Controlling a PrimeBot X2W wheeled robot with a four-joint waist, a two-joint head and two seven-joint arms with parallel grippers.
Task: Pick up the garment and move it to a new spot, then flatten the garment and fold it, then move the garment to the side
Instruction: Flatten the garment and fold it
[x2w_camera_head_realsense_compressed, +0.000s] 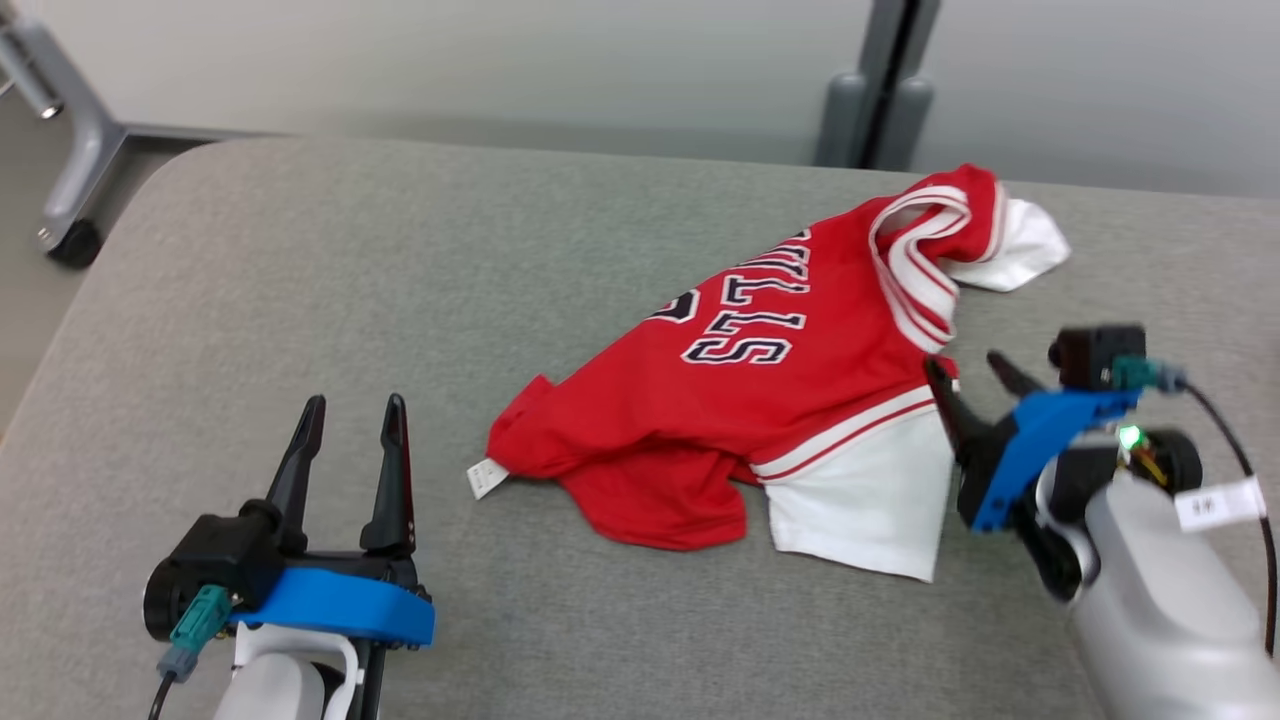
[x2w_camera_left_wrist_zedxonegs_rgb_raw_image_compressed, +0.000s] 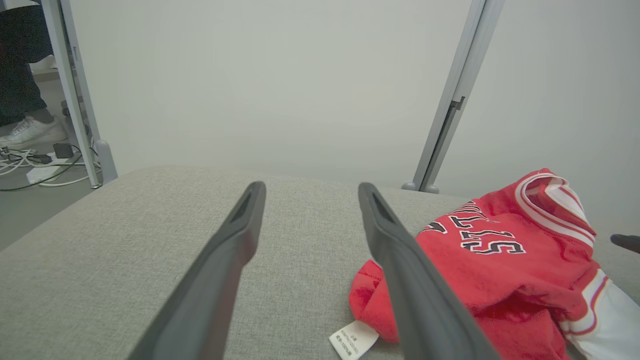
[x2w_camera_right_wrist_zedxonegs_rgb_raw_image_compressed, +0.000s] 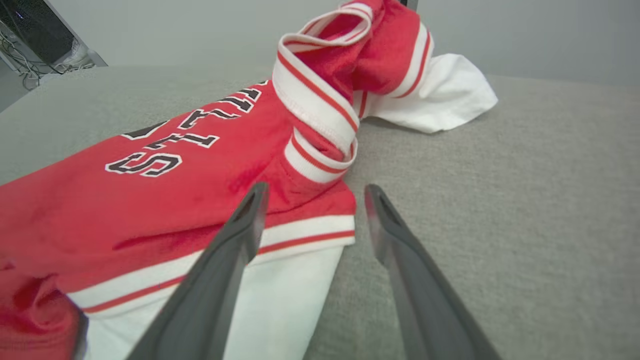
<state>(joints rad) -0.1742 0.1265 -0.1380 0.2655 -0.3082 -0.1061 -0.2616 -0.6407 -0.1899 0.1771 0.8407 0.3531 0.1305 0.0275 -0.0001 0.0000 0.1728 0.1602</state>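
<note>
Risk: right hand (x2w_camera_head_realsense_compressed: 965, 362), wide & empty centre-right at edge of crumpled red jersey (x2w_camera_head_realsense_compressed: 800, 400), could pinch just one layer, bunching it; left hand (x2w_camera_head_realsense_compressed: 356, 402), lower left, also wide.

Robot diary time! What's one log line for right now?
garment: crumpled, unfolded | left gripper: open, apart from garment | right gripper: open, at garment's edge
</note>
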